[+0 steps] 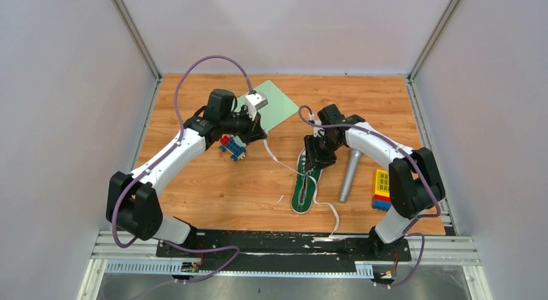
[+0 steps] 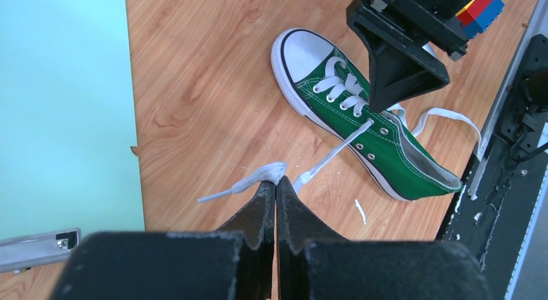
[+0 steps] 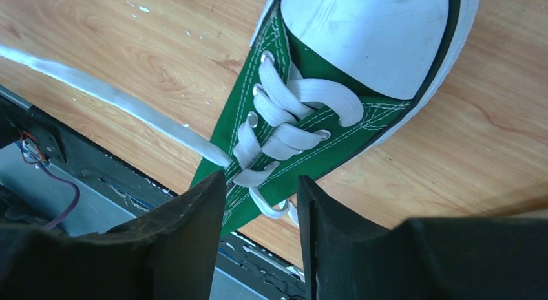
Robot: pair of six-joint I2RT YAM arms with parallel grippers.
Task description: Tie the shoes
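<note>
Nearest the bases in the top view: green sneaker (image 1: 304, 193) flat on the wooden table (image 1: 213, 190), right of centre, heel toward the near edge, toe pointing away. Trails 1 loose white lace end (image 1: 331, 213) toward that edge on the right arm's side.

Over the sneaker's front half: right end effector (image 1: 315, 163), hiding the toe from above. Shown closest by the right wrist view: white toe cap, 2 rows of eyelets, white crossings over green canvas. There too, end effector narrowly parted, fingers straddling the lowest crossings, clamping nothing.

Just right of the sneaker: grey microphone (image 1: 349, 174). Beyond that, stacked blocks (image 1: 381, 190).

Further off, left of centre: left end effector (image 1: 262, 137), grip unreadable from above. Settled by the left wrist view: fingertips (image 2: 262, 206) pressed together on the other lace (image 2: 333, 151), which runs straight from an eyelet, flattened tip sticking out to the left. Also seen there: white sole and grey lining.

Farthest: pale green mat (image 1: 271, 105).
</note>
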